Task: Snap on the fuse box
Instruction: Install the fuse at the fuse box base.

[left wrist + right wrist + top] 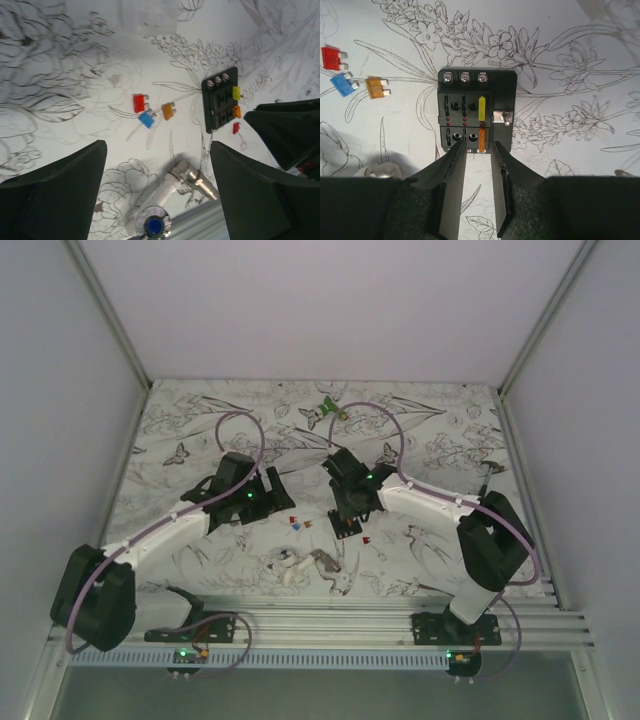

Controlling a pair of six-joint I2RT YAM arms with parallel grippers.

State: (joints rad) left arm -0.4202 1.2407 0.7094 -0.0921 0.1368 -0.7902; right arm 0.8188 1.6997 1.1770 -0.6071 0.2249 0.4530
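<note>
The fuse box (pixel 475 110) is a black slotted block lying flat on the flower-print table, with a yellow fuse (pixel 482 107) and an orange fuse (pixel 481 140) seated in its right column. My right gripper (pixel 479 150) hovers over the box's near edge, open by a narrow gap. Its fingertips flank the orange fuse's end, and bare table shows between the fingers. From above, the fuse box (pixel 347 525) sits just under the right gripper (pixel 347 510). My left gripper (pixel 157 200) is wide open and holds nothing. It hangs left of the fuse box (pixel 221 105).
Loose red (pixel 139 103), blue (pixel 146 119) and orange (pixel 168 111) fuses lie left of the box; a small red fuse (pixel 236 128) lies at its near corner. A white-and-silver clump of parts (pixel 305 565) sits near the front rail. A green object (pixel 327 406) lies far back.
</note>
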